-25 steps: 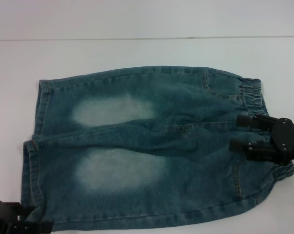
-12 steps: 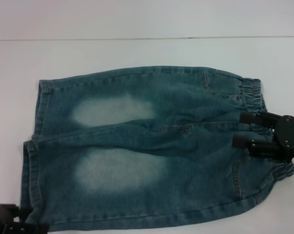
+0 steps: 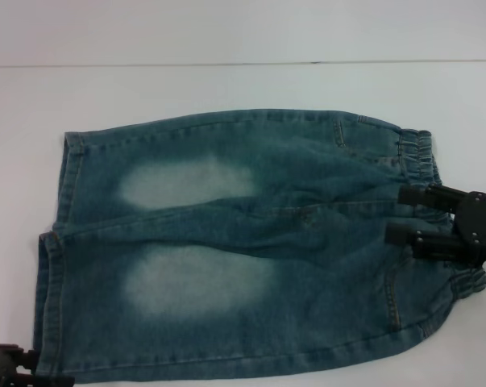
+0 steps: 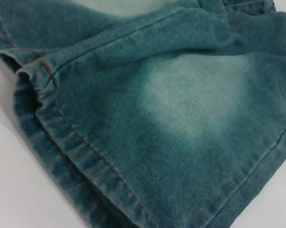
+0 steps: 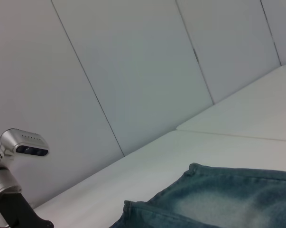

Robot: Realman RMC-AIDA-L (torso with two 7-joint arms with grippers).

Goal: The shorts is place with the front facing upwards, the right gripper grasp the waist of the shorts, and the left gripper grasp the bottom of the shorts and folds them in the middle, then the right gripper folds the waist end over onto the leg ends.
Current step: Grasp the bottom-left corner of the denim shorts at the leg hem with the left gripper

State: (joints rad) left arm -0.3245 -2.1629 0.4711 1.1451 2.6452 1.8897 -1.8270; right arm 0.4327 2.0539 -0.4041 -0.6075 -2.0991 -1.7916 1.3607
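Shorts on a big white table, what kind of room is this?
Probably a robot test lab, not a home: a plain white table, bare white panel walls, denim shorts laid flat, and the right gripper over their waist.

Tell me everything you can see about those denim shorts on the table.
The shorts are blue-green denim with a pale faded patch on each leg, lying flat and spread on the white table. The ruffled elastic waist points toward the robot's right, the stitched leg hems toward its left. The right gripper sits open at the waist; the left gripper is at the near leg's corner.
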